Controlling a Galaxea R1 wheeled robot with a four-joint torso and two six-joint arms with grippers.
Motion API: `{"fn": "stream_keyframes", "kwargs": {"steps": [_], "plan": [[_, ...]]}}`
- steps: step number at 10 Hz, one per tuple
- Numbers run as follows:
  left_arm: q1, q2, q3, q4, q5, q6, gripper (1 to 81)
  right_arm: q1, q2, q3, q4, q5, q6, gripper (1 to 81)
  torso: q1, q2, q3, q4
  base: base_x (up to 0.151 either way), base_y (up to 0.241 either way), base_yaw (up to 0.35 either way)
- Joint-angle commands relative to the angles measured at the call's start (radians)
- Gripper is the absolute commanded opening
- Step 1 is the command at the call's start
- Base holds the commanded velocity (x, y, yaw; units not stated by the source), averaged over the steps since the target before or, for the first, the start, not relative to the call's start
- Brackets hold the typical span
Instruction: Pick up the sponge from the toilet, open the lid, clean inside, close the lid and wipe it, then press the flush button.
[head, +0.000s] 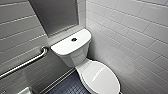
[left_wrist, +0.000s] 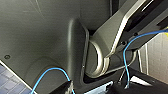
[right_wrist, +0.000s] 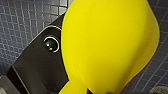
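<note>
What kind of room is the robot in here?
A bathroom, probably an accessible restroom stall: a white toilet in the corner, a metal grab bar on the wall beside it, and white tiled walls.

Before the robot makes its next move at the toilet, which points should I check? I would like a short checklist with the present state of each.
1. Sponge off the toilet, close to the right wrist camera over floor tiles: ok.
2. Hold on the sponge firm: cannot tell.
3. Lid opened: not ok, it lies closed.
4. Flush button on the tank top unobstructed: ok.
5. Blue cable free of the left arm: cannot tell.
</note>
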Motion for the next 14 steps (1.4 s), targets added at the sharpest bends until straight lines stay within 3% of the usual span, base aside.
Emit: {"fn": "stream_keyframes", "kwargs": {"steps": [1, 4, 7, 8, 10, 14], "plan": [[0.028, -0.007, 0.010, 0.004, 0.038, -0.001, 81.1, -0.078, 0.173, -0.299, -0.013, -0.271, -0.045, 1.0, -0.063, 0.098, 0.020, 0.000, 0.000, 0.000, 0.000], [0.029, -0.004, 0.010, 0.004, 0.038, -0.001, 81.1, -0.081, 0.286, -0.456, -0.019, -0.275, -0.096, 1.0, -0.137, 0.211, 0.009, 0.000, 0.000, 0.000, 0.000], [0.029, -0.001, -0.001, 0.004, 0.038, -0.001, 81.1, -0.078, 0.323, -0.470, -0.050, -0.274, -0.098, 1.0, -0.209, 0.324, 0.009, 0.000, 0.000, 0.000, 0.000], [0.029, -0.001, -0.001, 0.004, 0.038, 0.000, 81.1, -0.078, 0.329, -0.467, -0.053, -0.274, -0.098, 1.0, -0.233, 0.361, 0.109, 0.000, 0.000, 0.000, 0.000], [0.029, 0.000, -0.004, 0.004, 0.038, 0.000, 81.1, -0.081, 0.339, -0.470, -0.053, -0.274, -0.098, 1.0, -0.267, 0.417, 0.134, 0.000, 0.000, 0.000, 0.000], [0.029, 0.024, -0.050, 0.003, 0.037, -0.001, 81.1, -0.084, 0.349, -0.468, -0.055, -0.269, -0.101, 1.0, -0.356, 0.554, 0.276, 0.000, 0.000, 0.000, 0.000]]}}
